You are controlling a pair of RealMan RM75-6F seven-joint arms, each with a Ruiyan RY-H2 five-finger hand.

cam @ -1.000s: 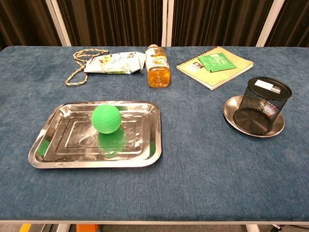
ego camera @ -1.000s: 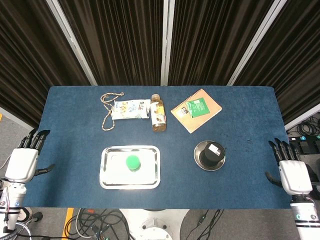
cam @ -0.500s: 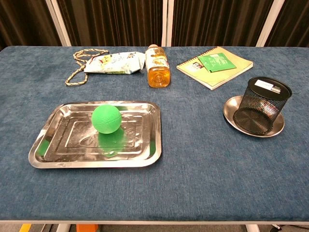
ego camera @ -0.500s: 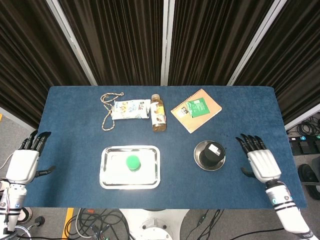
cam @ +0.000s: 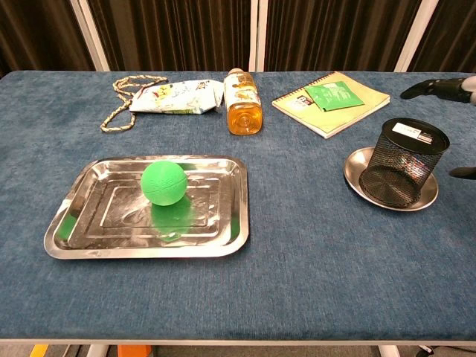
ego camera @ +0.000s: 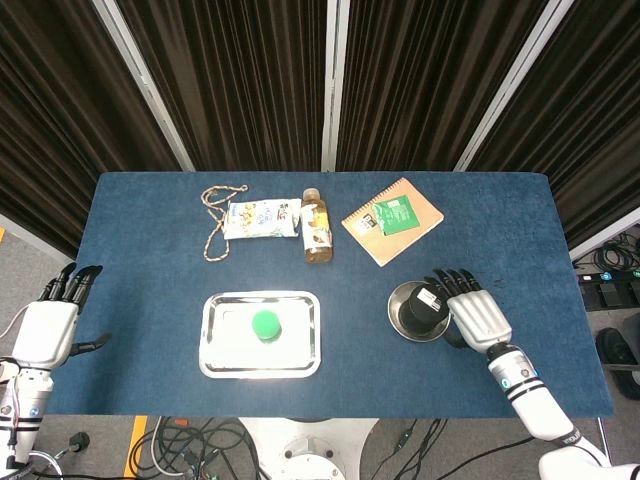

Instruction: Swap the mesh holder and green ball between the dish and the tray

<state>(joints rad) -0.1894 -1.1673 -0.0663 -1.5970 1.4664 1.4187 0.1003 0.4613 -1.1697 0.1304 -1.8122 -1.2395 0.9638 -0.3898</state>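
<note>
The green ball (ego camera: pixel 265 325) (cam: pixel 163 182) lies in the steel tray (ego camera: pixel 220 340) (cam: pixel 89 223) at the front left. The black mesh holder (ego camera: pixel 421 309) (cam: pixel 401 163) stands upside down in the small metal dish (ego camera: pixel 397 300) (cam: pixel 357 167) at the front right. My right hand (ego camera: pixel 476 317) hovers just right of the holder with its fingers spread, holding nothing; in the chest view only its fingertips (cam: pixel 435 88) show at the right edge. My left hand (ego camera: pixel 47 327) hangs open off the table's left edge, far from the tray.
Along the back of the blue table lie a rope (ego camera: pixel 212 225), a snack packet (ego camera: pixel 260 218), a drink bottle (ego camera: pixel 316 228) on its side and a spiral notebook (ego camera: pixel 392 220) with a green packet on it.
My right hand has swept left from the table's right edge to just beside the mesh holder. The left hand, ball and holder have not moved.
</note>
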